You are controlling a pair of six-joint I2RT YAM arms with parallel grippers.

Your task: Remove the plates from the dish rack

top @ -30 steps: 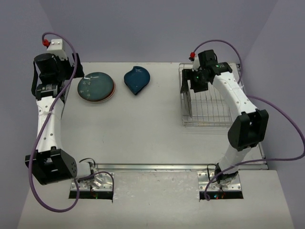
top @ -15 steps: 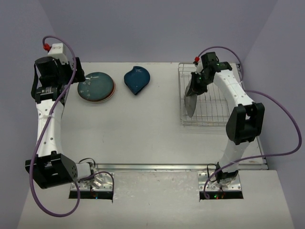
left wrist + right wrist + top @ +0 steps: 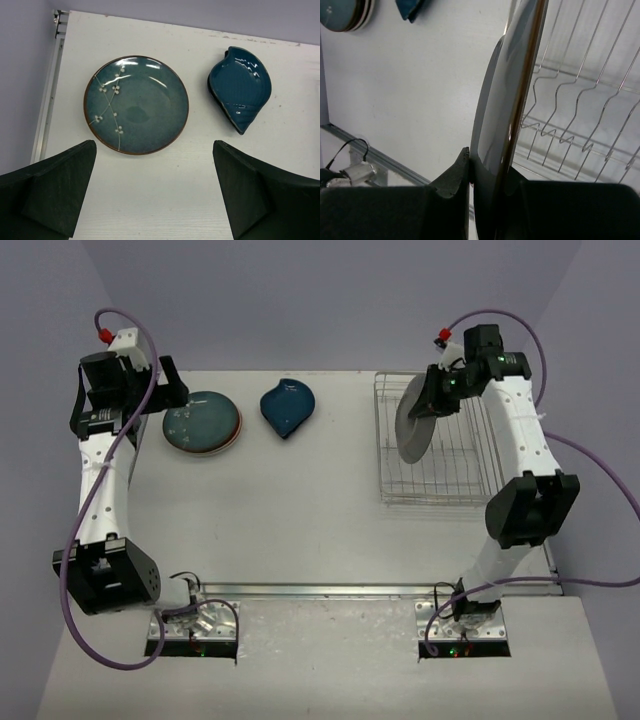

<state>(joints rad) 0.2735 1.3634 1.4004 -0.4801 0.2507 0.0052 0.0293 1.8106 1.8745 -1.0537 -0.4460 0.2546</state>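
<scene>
My right gripper (image 3: 430,402) is shut on the rim of a dark round plate (image 3: 413,424), which hangs edge-on above the left part of the silvery wire dish rack (image 3: 470,490). The right wrist view shows the fingers clamped on both faces of that plate (image 3: 502,110), with the rack's dividers (image 3: 580,120) behind it. A teal round plate (image 3: 202,421) with a white blossom sprig tops a small stack at the table's back left, and a dark blue leaf-shaped dish (image 3: 287,406) lies to its right. My left gripper (image 3: 155,192) hovers wide open above the table just short of the teal plate (image 3: 136,104) and the leaf dish (image 3: 241,88).
The table's left edge carries a metal rail (image 3: 47,95). A metal strip (image 3: 330,590) runs along the near edge by the arm bases. Purple cables loop beside both arms.
The right gripper closed on the dark plate in the rack and raised it, swinging it up and a little right. The left arm shifted slightly toward the teal plate.
</scene>
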